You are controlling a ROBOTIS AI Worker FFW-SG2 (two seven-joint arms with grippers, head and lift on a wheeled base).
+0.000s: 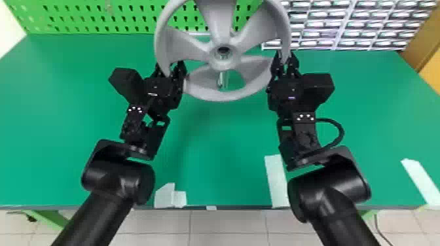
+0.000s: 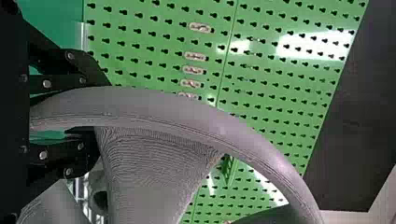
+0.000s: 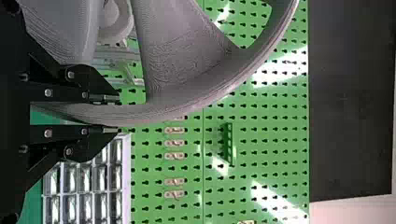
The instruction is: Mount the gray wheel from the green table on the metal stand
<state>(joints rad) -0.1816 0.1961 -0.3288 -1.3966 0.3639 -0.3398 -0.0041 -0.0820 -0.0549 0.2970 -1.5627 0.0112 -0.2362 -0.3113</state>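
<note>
My left gripper [image 1: 171, 69] has the rim of the gray five-spoked plastic-looking wheel [image 1: 222, 95] pinched between its two flat black fingers, at about eight o'clock on the wheel as the head view shows it; my right gripper [image 1: 284, 62] is closed on the same rim a little past three o'clock. In each wrist view the rim runs between the two fingers, one on either side of it; I have the wheel raised, its hub [image 1: 224, 52] facing my head camera, above the far part of the flat green table [image 1: 222, 140].

Beneath the hub, toward six o'clock, a piece of the shiny metal stand [image 1: 223, 80] shows through the gap between two spokes; in the right wrist view a pale metal length of it lies just beside the hub; I cannot tell whether the hub touches the stand or sits apart from it.

From the middle of the head view, the bright green perforated board [image 1: 98, 16] rises behind the table from ten to twelve o'clock; the whitish rack of small clear-fronted compartments [image 1: 340, 24] stands toward one o'clock; along the near edge of the table lie white tape pieces [image 1: 164, 196] toward seven o'clock, a longer white strip [image 1: 276, 183] toward five and a slanting white strip [image 1: 420, 183] toward four; past that edge is the pale tiled floor [image 1: 229, 225].
</note>
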